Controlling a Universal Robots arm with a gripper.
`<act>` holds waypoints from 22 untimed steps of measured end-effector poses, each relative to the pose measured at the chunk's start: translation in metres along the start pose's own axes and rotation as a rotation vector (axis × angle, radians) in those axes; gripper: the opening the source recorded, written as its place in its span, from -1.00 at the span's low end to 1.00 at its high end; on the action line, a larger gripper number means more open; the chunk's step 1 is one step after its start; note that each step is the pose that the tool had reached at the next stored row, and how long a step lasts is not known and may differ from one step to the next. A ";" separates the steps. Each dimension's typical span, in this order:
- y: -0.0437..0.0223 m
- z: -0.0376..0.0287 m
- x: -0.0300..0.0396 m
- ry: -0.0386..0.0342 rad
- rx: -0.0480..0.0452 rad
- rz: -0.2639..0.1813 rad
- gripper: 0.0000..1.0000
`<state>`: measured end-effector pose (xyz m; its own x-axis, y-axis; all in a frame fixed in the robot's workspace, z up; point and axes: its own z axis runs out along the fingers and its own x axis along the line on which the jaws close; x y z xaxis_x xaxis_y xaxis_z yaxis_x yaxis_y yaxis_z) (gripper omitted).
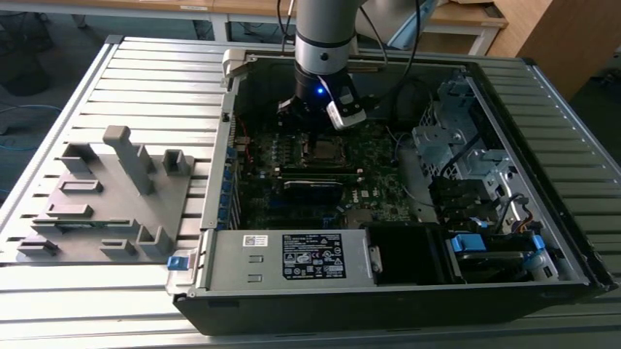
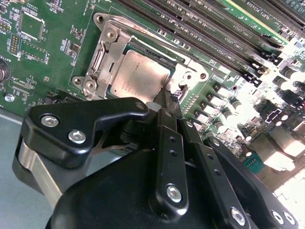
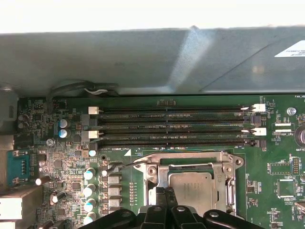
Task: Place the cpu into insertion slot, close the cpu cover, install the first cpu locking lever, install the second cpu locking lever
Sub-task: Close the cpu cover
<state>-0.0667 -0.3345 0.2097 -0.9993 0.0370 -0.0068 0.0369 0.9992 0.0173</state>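
The cpu (image 2: 139,76) lies flat in the insertion slot (image 1: 323,149) on the green motherboard, its dull silvery-tan top showing. The silver cpu cover (image 2: 101,53) lies lowered around it, framing the chip in both wrist views; the cover (image 3: 190,164) surrounds the cpu (image 3: 190,188). My gripper (image 2: 167,101) hovers at one edge of the socket, its black fingers (image 3: 157,196) pressed together with nothing visible between them. A thin metal lever rod (image 3: 121,164) sticks out from the socket's corner. In the exterior view the gripper (image 1: 315,123) hangs inside the open computer case, just over the socket.
Long black memory slots (image 3: 171,126) run beside the socket, with the grey case wall (image 3: 143,57) beyond them. A row of capacitors (image 3: 90,191) stands on another side. A grey fixture plate (image 1: 107,196) lies on the table outside the case. The power supply (image 1: 291,254) and drive cage (image 1: 456,145) fill the case's other parts.
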 end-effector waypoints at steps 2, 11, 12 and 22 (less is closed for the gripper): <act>0.0000 0.0000 0.0000 0.0000 0.0001 0.000 -0.80; 0.0000 0.0013 0.0001 -0.0015 -0.0001 0.000 -0.80; 0.0000 0.0013 0.0002 -0.0015 0.0001 0.000 -0.80; -0.0002 0.0040 0.0041 -0.0022 0.0000 0.000 -0.80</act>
<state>-0.0707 -0.3345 0.2057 -0.9993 0.0370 -0.0090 0.0369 0.9992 0.0174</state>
